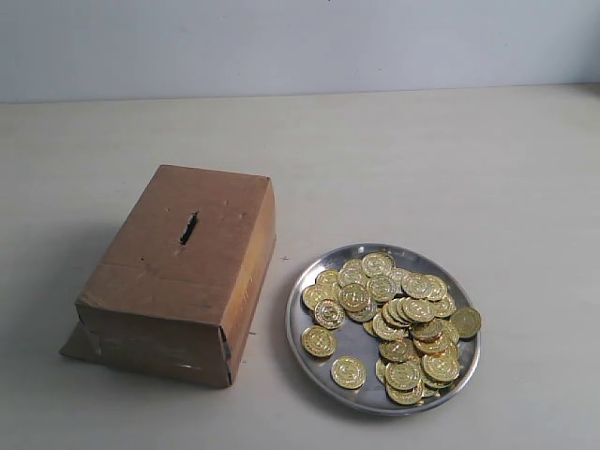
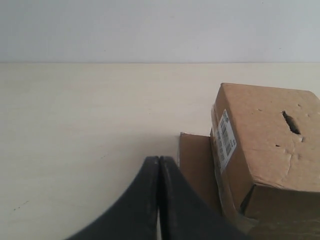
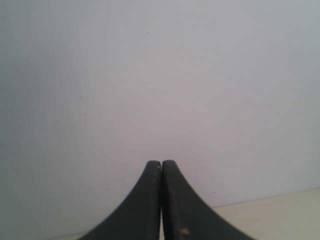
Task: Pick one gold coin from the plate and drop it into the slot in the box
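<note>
A brown cardboard box (image 1: 178, 272) stands left of centre in the exterior view, with a short dark slot (image 1: 188, 228) on its top face. To its right lies a round silver plate (image 1: 319, 255) holding several gold coins (image 1: 389, 314). Neither gripper shows in the exterior view. In the left wrist view my left gripper (image 2: 159, 159) is shut with nothing between its black fingers; the box (image 2: 265, 145) and its slot (image 2: 291, 123) lie off to one side. My right gripper (image 3: 161, 163) is shut and empty, facing a blank pale wall.
The pale table (image 1: 422, 159) runs back to a plain light wall (image 1: 300, 42). A loose flap of cardboard (image 2: 195, 165) sticks out from under the box on the side nearest my left gripper. A barcode label (image 2: 226, 137) sits on the box's left side.
</note>
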`<action>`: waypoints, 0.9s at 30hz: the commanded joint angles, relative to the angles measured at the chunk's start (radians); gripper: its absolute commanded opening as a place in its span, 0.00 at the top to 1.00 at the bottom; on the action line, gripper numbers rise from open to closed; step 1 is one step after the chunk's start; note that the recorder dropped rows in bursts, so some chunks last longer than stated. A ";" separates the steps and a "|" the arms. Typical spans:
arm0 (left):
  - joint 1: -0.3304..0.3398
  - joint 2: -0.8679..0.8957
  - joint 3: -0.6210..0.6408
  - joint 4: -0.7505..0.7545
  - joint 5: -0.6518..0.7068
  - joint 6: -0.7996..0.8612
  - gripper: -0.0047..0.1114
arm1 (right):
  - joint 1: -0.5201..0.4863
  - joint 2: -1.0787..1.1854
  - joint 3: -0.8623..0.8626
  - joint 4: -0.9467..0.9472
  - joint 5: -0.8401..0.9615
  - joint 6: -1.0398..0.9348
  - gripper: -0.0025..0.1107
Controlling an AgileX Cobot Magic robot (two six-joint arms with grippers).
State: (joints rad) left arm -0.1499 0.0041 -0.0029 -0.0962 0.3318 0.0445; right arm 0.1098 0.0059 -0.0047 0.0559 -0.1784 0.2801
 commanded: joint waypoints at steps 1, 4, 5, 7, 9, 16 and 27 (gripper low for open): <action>0.000 -0.004 0.003 -0.008 -0.002 0.003 0.96 | -0.005 -0.002 0.005 -0.003 -0.008 -0.002 0.98; 0.000 -0.004 0.003 -0.008 -0.002 0.006 0.96 | -0.005 -0.002 0.005 -0.003 -0.008 -0.002 0.98; 0.000 -0.004 0.003 -0.008 -0.002 0.006 0.96 | -0.005 -0.002 0.005 -0.004 -0.008 -0.002 0.98; 0.000 -0.004 0.003 -0.008 -0.002 0.006 0.96 | -0.005 -0.002 0.005 -0.004 -0.008 -0.002 0.98; 0.000 -0.004 0.003 -0.008 -0.002 0.006 0.96 | -0.005 -0.002 0.005 -0.004 -0.008 -0.002 0.98; 0.000 -0.004 0.003 -0.008 -0.002 0.003 0.96 | -0.005 -0.006 0.005 -0.014 0.073 -0.181 0.98; 0.000 -0.004 0.003 -0.008 -0.002 0.006 0.96 | -0.005 -0.006 0.005 -0.034 0.454 -0.368 0.98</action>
State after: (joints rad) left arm -0.1499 0.0041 -0.0029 -0.0962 0.3356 0.0464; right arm 0.1098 0.0059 -0.0047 0.0319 0.2720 -0.0753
